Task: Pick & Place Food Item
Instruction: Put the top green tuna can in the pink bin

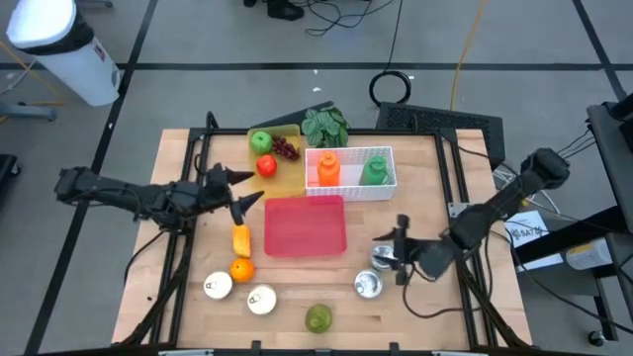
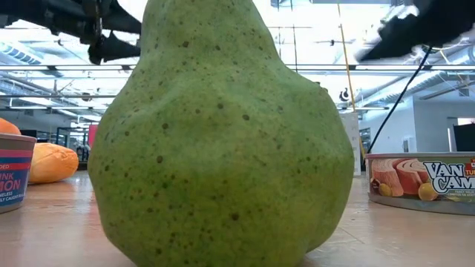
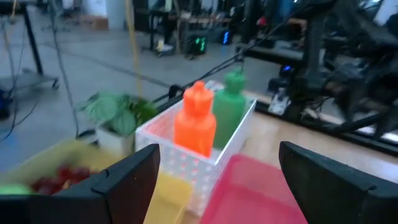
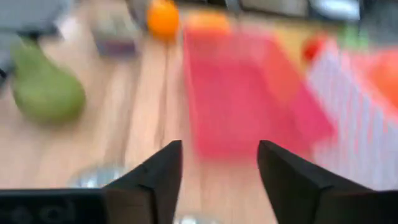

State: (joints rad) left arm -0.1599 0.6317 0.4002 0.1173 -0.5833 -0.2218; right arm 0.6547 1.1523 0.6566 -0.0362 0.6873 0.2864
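Hovering over the left part of the bench (image 1: 415, 307), my left gripper (image 1: 235, 190) has its fingers (image 3: 127, 180) spread wide with nothing between them — it sits just left of the red tray (image 1: 305, 225) and the yellow tray (image 1: 287, 170). My right gripper (image 1: 394, 244) is well above the bench on the right of the red tray, above two tin cans (image 1: 376, 270); its fingers (image 4: 155, 171) stand apart and empty in the wrist view. Food items noted: a pear (image 1: 317, 316) upright at the front edge, an orange (image 1: 241, 269) and a yellow-orange piece (image 1: 241, 239) left of the red tray, an apple (image 1: 260, 141) and grapes (image 1: 285, 149) on the yellow tray. A white basket (image 1: 388, 184) behind the red tray holds an orange bottle (image 1: 327, 168) and a green bottle (image 1: 374, 170).
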